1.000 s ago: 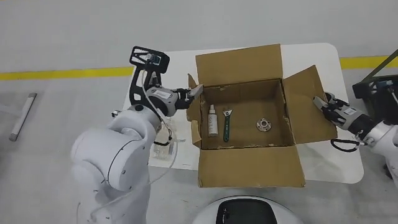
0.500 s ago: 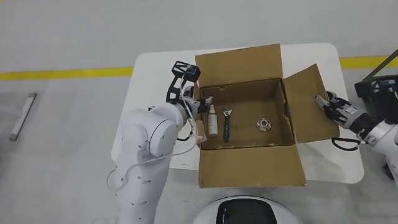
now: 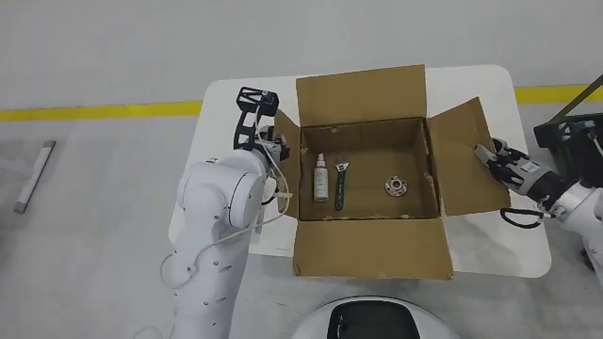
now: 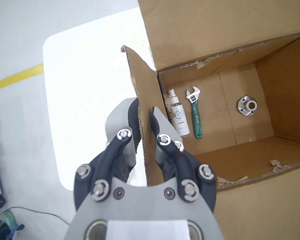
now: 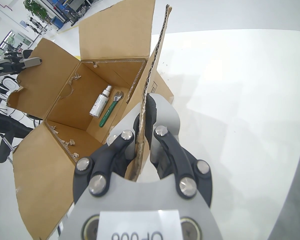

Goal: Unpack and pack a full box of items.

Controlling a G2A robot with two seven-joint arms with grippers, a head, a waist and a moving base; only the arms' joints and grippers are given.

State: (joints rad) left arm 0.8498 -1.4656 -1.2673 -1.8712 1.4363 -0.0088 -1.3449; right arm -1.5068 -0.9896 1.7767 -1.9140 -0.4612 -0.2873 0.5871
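box (image 3: 367, 245) shifted left; left gripper (image 4: 143, 109) clamps its left flap (image 4: 142, 81), right gripper (image 5: 145, 108) its right flap (image 3: 466, 160).

The left end effector (image 4: 143, 108) is being drawn back outward from the box (image 3: 372, 247), after having been swung in toward it half a second ago. The left arm's elbow is being brought in from far out at the side. The left flap (image 4: 140, 76), pinched between the fingers, is being swung outward, away from the opening. The whole box is being dragged slightly toward this end effector, and the spray bottle (image 3: 320, 179), wrench (image 3: 339, 185) and flange (image 3: 395, 185) inside are being carried along with it.
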